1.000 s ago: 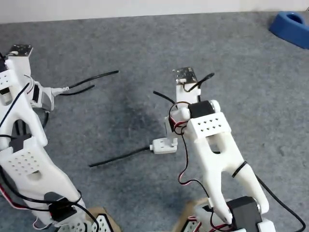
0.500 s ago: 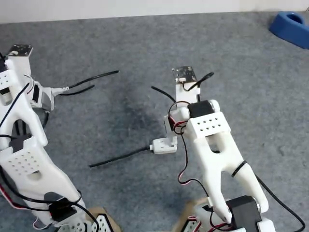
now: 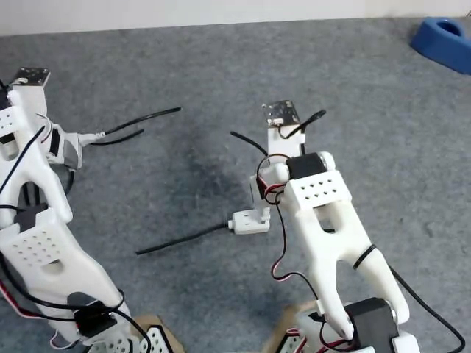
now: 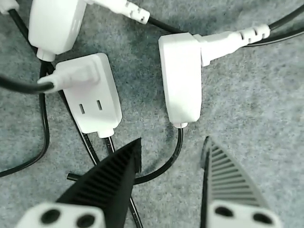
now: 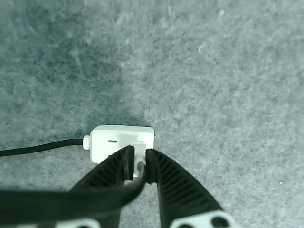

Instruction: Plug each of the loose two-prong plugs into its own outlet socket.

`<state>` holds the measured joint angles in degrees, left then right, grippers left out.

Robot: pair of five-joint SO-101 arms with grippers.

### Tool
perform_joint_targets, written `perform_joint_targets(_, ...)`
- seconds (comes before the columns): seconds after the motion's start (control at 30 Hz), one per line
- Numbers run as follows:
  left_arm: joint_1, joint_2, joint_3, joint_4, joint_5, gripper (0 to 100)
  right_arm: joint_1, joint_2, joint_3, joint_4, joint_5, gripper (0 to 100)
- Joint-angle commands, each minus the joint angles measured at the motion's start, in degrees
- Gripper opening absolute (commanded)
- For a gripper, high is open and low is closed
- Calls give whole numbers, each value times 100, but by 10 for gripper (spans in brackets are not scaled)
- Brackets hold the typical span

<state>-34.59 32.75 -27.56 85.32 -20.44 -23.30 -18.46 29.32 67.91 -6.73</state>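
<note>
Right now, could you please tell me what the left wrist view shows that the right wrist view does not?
Left wrist view: a plugged outlet block beside a second block, among black cords, below the open left gripper. Right wrist view: the right gripper shut on a plug at a lone outlet block. Both: grey carpet, white outlets, black cord.

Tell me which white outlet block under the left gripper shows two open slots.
The squarish block, with a white plug seated beside the slots; the longer block shows a plain face.
</note>
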Motion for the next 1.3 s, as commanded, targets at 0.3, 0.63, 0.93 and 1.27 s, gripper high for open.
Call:
perform_joint_targets(0.3, 154, -418, -207, 53, 44, 217, 92, -892, -224, 321, 70, 5)
perform_joint_targets(0.63, 145, -418, -189, 53, 44, 217, 75, -892, 418, -180, 44, 5)
perform_joint_targets(0.93, 145, -409, -180, 53, 44, 217, 92, -875, 505, -330, 62, 5)
perform_joint_targets(1.27, 48, -409, -180, 44, 44, 217, 92, -101, 400, -400, 70, 5)
